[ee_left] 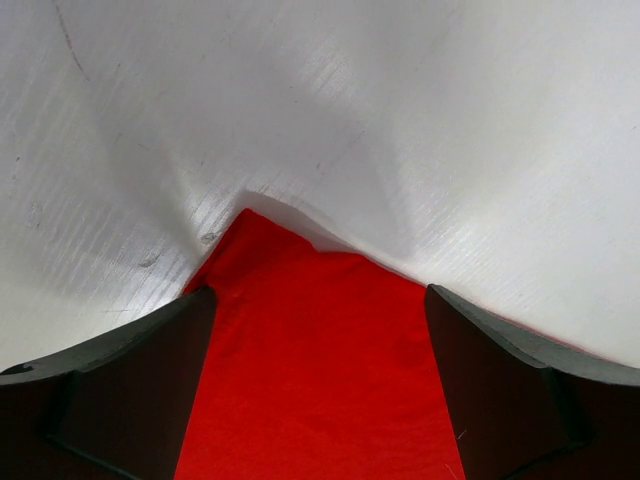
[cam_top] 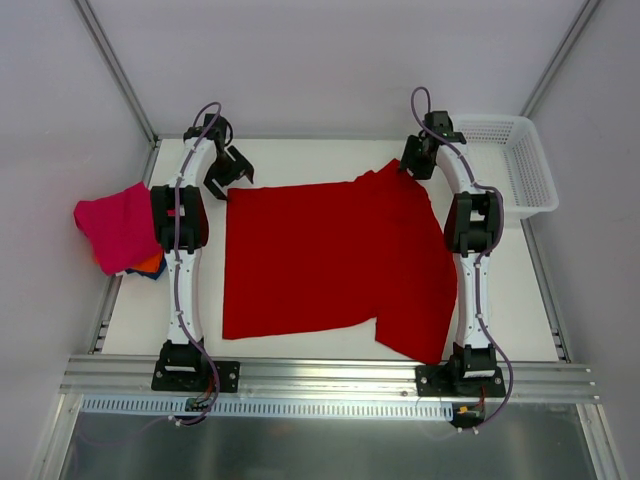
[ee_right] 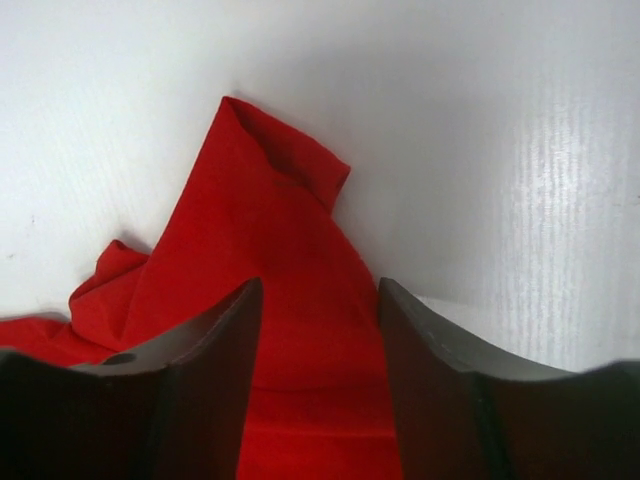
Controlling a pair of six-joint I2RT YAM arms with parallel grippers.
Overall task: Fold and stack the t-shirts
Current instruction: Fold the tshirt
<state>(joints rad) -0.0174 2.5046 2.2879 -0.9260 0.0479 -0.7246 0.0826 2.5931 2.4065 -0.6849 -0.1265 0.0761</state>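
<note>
A large bright red t-shirt lies spread flat on the white table. My left gripper is open over the shirt's far left corner. In the left wrist view that corner lies between the fingers, and the gripper does not pinch it. My right gripper is open at the far right corner, where the cloth is bunched. In the right wrist view a raised fold of red cloth runs between the spread fingers of the gripper. A magenta-pink shirt lies on an orange one and a dark blue one at the left edge.
A white plastic mesh basket stands at the far right, beside the right arm. The pile of shirts overhangs the table's left edge beside the left arm. Metal frame rails run along the table's sides and near edge.
</note>
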